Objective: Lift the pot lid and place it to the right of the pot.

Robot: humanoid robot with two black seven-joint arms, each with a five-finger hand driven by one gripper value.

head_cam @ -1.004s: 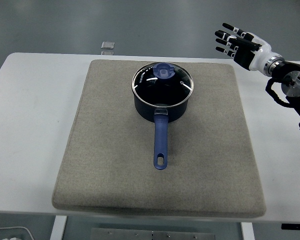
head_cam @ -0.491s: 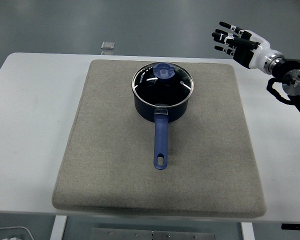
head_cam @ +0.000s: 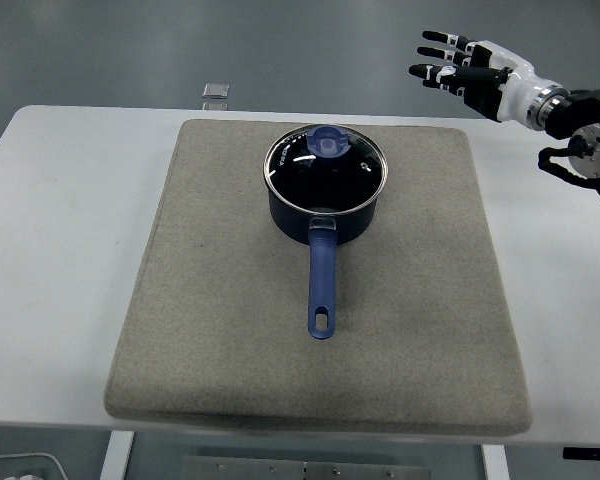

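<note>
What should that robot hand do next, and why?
Probably swing left and down toward the knob on the lid. The robot hand hovers open, high at the far right, well away from the pot, and the lid sits on it untouched.

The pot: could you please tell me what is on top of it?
A glass lid with a blue knob covers the pot. Glare hides any contents.

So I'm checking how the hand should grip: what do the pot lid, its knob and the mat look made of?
The pot lid looks like clear glass in a shiny metal rim: glossy glints, dark pot interior showing through. Its knob seems smooth blue plastic. The mat looks like grey-beige felt or woven fabric, matte and slightly fuzzy.
</note>
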